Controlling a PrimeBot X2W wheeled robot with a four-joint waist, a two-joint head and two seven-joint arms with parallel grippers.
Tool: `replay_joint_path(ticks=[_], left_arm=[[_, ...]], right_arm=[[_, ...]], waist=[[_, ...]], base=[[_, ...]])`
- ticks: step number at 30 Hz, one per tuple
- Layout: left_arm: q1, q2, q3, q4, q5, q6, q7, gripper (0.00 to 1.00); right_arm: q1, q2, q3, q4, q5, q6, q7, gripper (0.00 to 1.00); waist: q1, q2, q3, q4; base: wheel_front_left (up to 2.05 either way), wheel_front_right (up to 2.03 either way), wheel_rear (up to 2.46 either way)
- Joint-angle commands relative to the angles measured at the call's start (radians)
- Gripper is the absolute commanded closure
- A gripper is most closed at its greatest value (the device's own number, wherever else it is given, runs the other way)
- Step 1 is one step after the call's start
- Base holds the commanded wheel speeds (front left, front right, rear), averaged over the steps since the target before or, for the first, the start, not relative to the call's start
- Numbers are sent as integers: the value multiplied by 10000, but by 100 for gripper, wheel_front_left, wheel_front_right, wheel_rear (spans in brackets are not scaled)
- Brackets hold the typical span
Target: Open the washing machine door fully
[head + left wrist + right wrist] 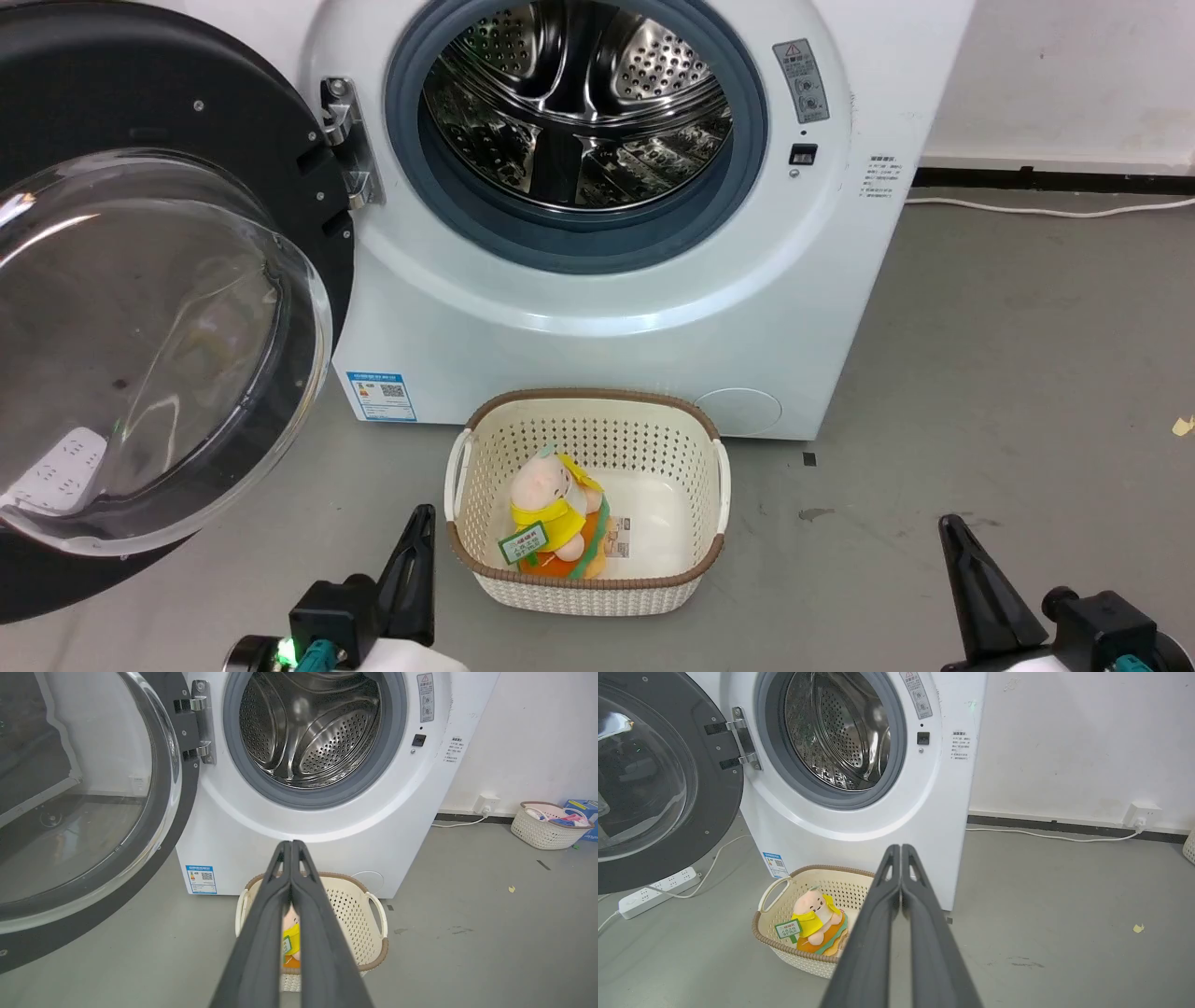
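Head view has the big round shiny black washing machine door with the clear glass bowl in its middle at the left side of the frame. It is swung out on its silver metal hinge, and its inner side faces the camera. The big white front-loading washing machine stands in the upper middle. We can look right into its shiny steel drum with little holes.

On the grey floor, just in front of the machine, sits a cream plastic basket with a brown rim. A soft pink and yellow toy lies in it.

The left end effector is at the lower left, just beside the basket. Its two long dark fingers are pressed together and hold nothing. The right end effector is at the lower right, well apart from the door. It is closed too, with nothing in it. Neither one touches the door.

I think the opening step is almost done, because the door looks wide open. If it can swing more, the left end effector is the nearer one. It would need to lift up, reach the black ring of the door and push it gently towards the left of the frame, round the hinge. It should press on the ring, not the glass bowl, and keep away from the basket.
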Motion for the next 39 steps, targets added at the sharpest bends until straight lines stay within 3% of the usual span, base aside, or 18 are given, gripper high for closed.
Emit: replay_joint_path(ticks=[1, 39], left_arm=[[-26, -10, 81, -92, 121, -58, 51, 100], [-79, -110, 633, -573, 698, -205, 804, 100]], right_arm=[[-114, 17, 14, -71, -47, 2, 52, 100], [-404, 51, 98, -322, -310, 4, 808, 100]], waist=[[0, 0, 1, -5], [0, 0, 11, -118]], base=[[0, 0, 0], [0, 0, 0]])
